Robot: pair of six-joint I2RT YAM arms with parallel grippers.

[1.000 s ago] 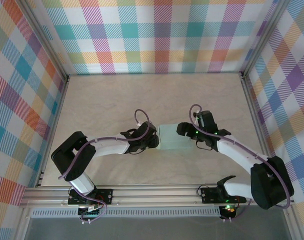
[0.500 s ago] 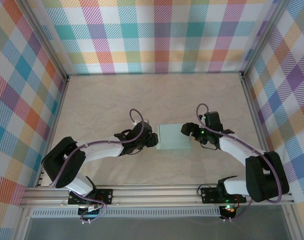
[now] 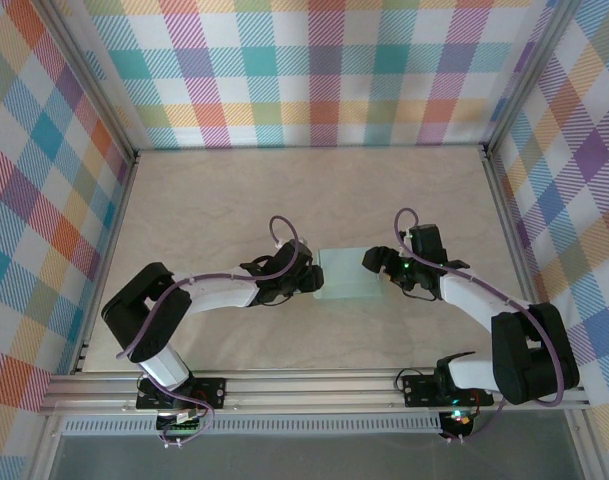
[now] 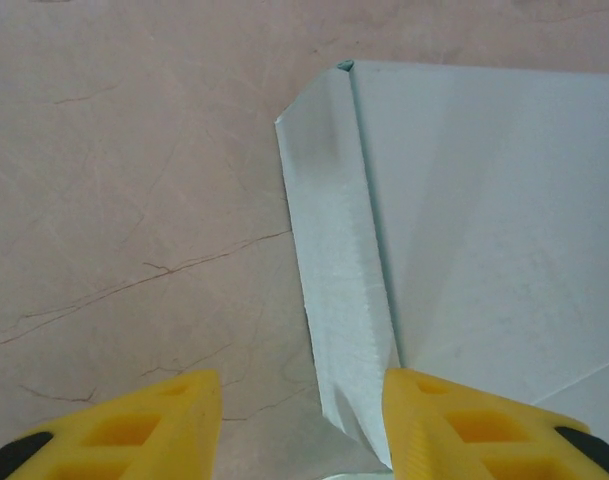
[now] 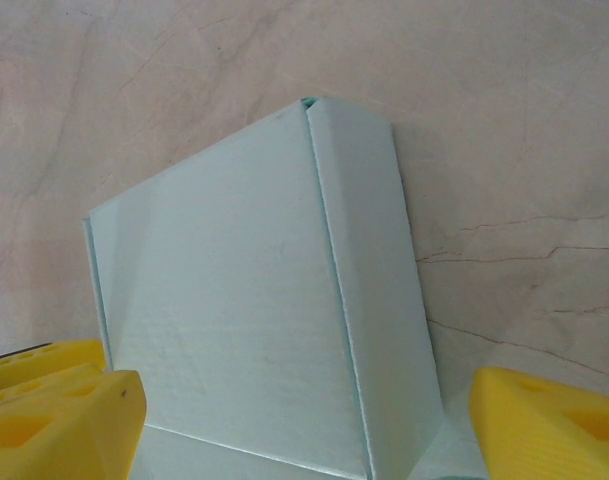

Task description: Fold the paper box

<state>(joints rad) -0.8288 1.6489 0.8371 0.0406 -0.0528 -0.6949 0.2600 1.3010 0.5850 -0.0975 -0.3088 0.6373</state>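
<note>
The paper box (image 3: pixel 346 275) is a pale mint card box lying on the table between my two grippers. My left gripper (image 3: pixel 311 281) is at its left edge. In the left wrist view the box (image 4: pixel 484 220) shows a top face and a narrow side flap; the left gripper (image 4: pixel 304 425) stands open, its right finger over the flap's lower end and bare table before its left finger. My right gripper (image 3: pixel 374 262) is at the box's right edge. In the right wrist view the box (image 5: pixel 224 300) sits between the wide-open fingers of the right gripper (image 5: pixel 304 420), with a thin gap at the right finger.
The beige marbled table (image 3: pixel 214 200) is walled by plaid panels (image 3: pixel 314 70) at the back and both sides. An aluminium rail (image 3: pixel 314 392) with both arm bases runs along the near edge.
The left arm's elbow swung out to the left and came back; its gripper stayed at the box's left edge and its jaws widened a little. The box shifted slightly. The right gripper stayed wide.
</note>
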